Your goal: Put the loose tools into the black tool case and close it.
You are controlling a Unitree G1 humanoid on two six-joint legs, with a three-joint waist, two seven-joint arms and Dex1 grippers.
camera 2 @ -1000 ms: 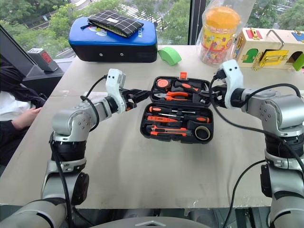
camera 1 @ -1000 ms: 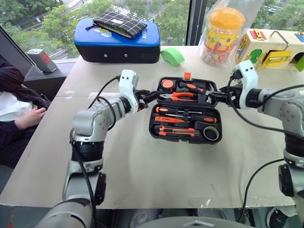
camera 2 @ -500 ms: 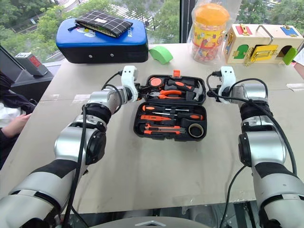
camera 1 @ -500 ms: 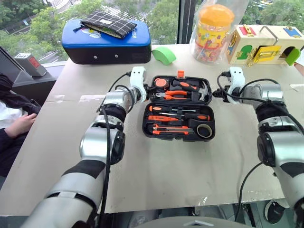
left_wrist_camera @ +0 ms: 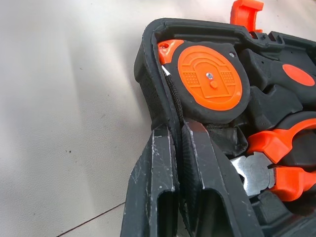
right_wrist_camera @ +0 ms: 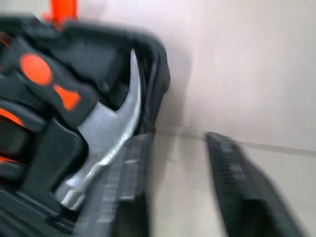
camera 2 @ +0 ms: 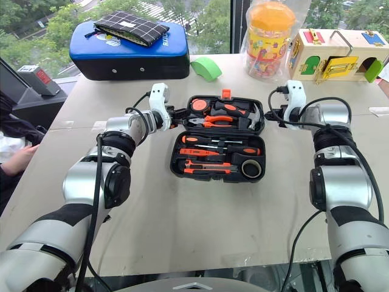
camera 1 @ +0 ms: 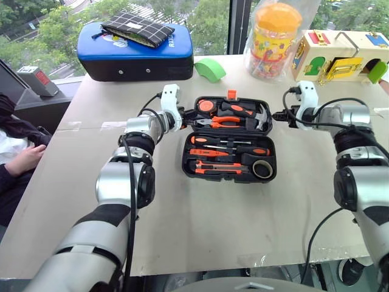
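The black tool case [camera 1: 229,177] lies open in the middle of the table, its orange latch tab [camera 1: 231,94] at the far edge. In its near half sit the slim screwdrivers [camera 1: 231,149], the folding utility knife [camera 1: 213,164] and the black tape roll [camera 1: 262,170]. The far half holds a tape measure [left_wrist_camera: 210,81], pliers and a hammer [right_wrist_camera: 106,133]. My left gripper [left_wrist_camera: 178,131] is shut on the left rim of the far half. At that half's right edge my right gripper [right_wrist_camera: 182,143] is open, one finger [right_wrist_camera: 126,192] against the rim.
A blue-topped case with a checked pouch [camera 1: 135,48] stands at the back left, with a green object [camera 1: 209,69] beside it. A yellow-lidded jar [camera 1: 273,36] and a wooden latch box [camera 1: 340,55] are at the back right. A person sits at the left [camera 1: 18,152].
Both arms have reached forward to the sides of the case's far half. The left fingers have closed on the left rim. The head camera has shifted.
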